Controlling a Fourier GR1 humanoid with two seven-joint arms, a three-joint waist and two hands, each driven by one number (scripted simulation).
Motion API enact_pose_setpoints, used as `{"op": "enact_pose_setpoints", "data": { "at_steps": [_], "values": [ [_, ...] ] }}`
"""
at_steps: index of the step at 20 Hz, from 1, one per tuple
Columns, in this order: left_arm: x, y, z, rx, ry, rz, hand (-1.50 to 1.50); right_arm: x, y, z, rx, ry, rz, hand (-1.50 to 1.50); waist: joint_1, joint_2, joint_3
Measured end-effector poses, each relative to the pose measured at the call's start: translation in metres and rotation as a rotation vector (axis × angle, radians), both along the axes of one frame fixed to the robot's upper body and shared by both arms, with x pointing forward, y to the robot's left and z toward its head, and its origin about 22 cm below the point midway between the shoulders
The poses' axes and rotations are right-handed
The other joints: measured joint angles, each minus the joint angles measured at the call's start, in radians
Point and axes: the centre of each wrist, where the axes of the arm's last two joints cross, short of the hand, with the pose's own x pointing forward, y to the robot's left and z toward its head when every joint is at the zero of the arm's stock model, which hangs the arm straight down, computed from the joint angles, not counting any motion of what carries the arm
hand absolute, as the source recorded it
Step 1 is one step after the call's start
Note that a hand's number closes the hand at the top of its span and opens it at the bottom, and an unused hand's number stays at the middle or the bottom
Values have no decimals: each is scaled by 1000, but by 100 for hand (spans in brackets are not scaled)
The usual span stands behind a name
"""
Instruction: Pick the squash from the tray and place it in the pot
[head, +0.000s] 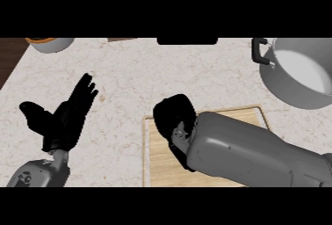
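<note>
**Right hand down over the tray, squash out of my sight**

Right hand (174,115) sits over the upper left part of the wooden tray (250,113), seen from behind, its grey forearm coming in from the lower right and covering much of the board. From my seat I see only the black back of that hand, bent downward toward the tray's surface; I cannot tell whether its fingers are spread or closed round anything. The squash does not show anywhere: if it lies on the tray, the hand and forearm hide it from me.

My left hand (62,118) rests above the pale speckled table (136,70), well to the left of the tray, fingers straight and pointing up and away, thumb held out to the side, holding nothing.

At the upper right stands the grey pot (299,83), tilted in my view so that its pale inside shows, with a black handle (259,49) on its left side. It is apart from the tray, beyond its far right corner. At the far left edge of the table I see a white bowl (50,44) with an orange rim.
</note>
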Motion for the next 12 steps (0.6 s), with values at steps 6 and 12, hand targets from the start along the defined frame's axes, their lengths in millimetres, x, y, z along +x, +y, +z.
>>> {"op": "enact_pose_setpoints", "data": {
  "at_steps": [6,12],
  "values": [
    [-6,5,-6,2,7,4,0,2,-5,-18,-104,21,-16,-150,-5,-2,0],
    [-8,6,-2,0,-1,6,0,-8,-2,-27,-129,5,-20,-150,-6,-1,1]
  ]
}}
